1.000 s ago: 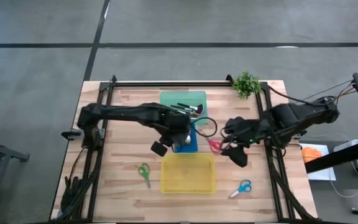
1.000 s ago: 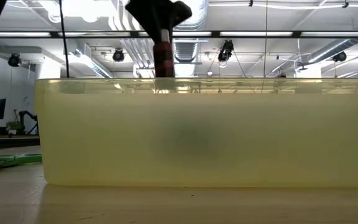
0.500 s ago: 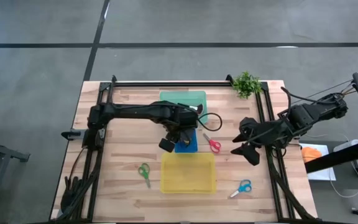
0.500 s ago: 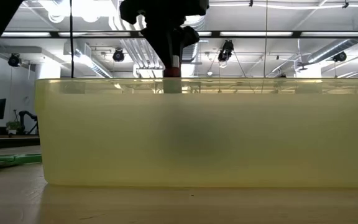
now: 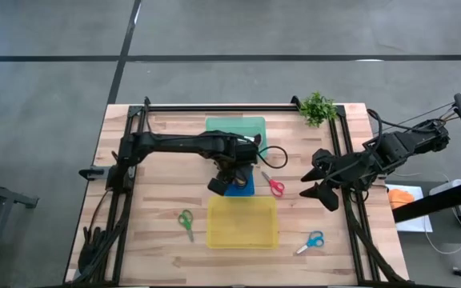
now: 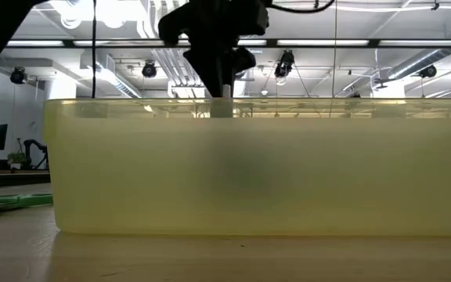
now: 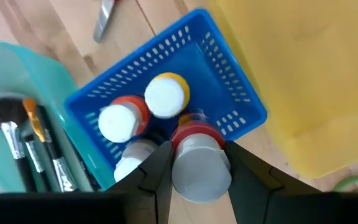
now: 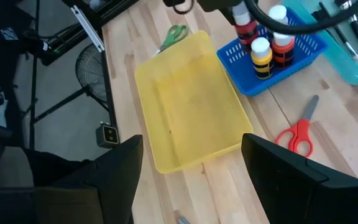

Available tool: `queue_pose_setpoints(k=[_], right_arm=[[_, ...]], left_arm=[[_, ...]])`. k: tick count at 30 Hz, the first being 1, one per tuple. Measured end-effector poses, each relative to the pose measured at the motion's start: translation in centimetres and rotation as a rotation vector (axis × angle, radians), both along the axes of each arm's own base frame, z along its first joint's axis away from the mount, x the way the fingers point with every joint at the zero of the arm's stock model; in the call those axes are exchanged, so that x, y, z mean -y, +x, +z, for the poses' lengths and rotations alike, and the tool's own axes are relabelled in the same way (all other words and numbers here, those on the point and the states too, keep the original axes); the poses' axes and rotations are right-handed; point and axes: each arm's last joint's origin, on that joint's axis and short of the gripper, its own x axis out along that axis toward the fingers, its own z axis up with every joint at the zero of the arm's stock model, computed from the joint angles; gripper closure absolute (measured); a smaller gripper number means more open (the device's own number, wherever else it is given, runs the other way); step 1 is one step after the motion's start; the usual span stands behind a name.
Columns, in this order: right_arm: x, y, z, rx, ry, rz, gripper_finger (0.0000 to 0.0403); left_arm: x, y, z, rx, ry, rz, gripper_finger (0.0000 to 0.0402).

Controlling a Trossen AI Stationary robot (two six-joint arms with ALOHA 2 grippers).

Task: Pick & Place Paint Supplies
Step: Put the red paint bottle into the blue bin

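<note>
Left wrist view: left gripper (image 7: 194,163) pinching a red paint bottle (image 7: 194,163) by its white cap, hovering over the blue tray (image 7: 229,93) mid-table. Right gripper (image 5: 320,186) waiting right, jaws spread.

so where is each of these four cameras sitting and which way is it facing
High view: overhead, straight down; both arms, left hand over the blue basket, right hand open at the table's right.
Low view: tabletop level, facing the yellow tray wall; the left arm above.
Left wrist view: looks down into the basket; its fingers grip a red paint bottle.
Right wrist view: looks across the tray; own fingers.
Shared: both wrist views show basket and yellow tray.
</note>
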Motion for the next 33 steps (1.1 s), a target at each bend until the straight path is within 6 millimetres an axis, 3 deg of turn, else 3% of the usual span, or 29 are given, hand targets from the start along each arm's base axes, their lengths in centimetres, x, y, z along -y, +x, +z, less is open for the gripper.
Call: queue_pose_setpoints(k=[9,17,33], right_arm=[[0.1,-0.1,0.1,0.008,-0.009,-0.011,0.0133],[0.1,-0.2,0.1,0.007,-0.009,-0.014,0.0133],[0.1,-0.2,0.1,0.005,-0.008,-0.015,0.0133]], left_arm=[[-0.3,0.2,-1.4,0.006,-0.015,-0.006,0.0281],[-0.7,0.3,-1.4,0.023,-0.031,-0.014,0.0281],[-0.9,0.0,-4.1,-0.005,-0.036,-0.016,0.0281]])
